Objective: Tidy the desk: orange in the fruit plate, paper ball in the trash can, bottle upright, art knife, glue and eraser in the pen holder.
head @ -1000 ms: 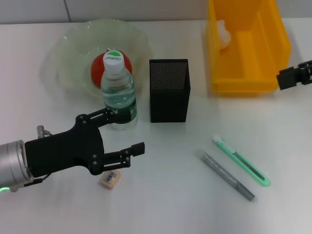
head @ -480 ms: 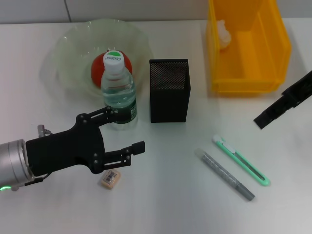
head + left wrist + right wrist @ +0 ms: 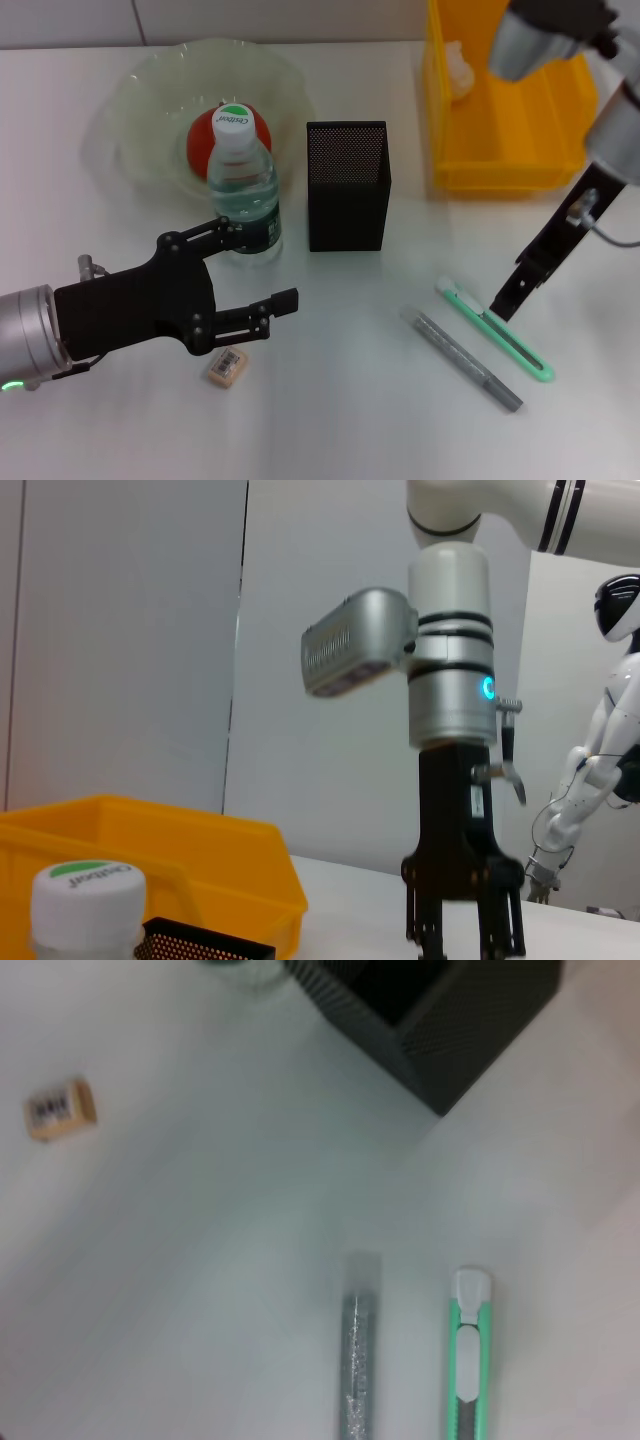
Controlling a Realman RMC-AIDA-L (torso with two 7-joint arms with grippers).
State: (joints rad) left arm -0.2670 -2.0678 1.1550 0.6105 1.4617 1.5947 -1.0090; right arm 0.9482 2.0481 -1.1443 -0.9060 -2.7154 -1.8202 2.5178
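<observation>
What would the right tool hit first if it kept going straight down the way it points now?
Most likely the green art knife: the right tool points down just above the knife's white-capped end, with the grey glue stick lying beside it. Its exact height is unclear from the head view.

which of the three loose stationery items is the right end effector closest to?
The green art knife: the right end effector hangs right over its white-tipped end. The grey glue stick lies just beside it, and the eraser sits by the left end effector.
</observation>
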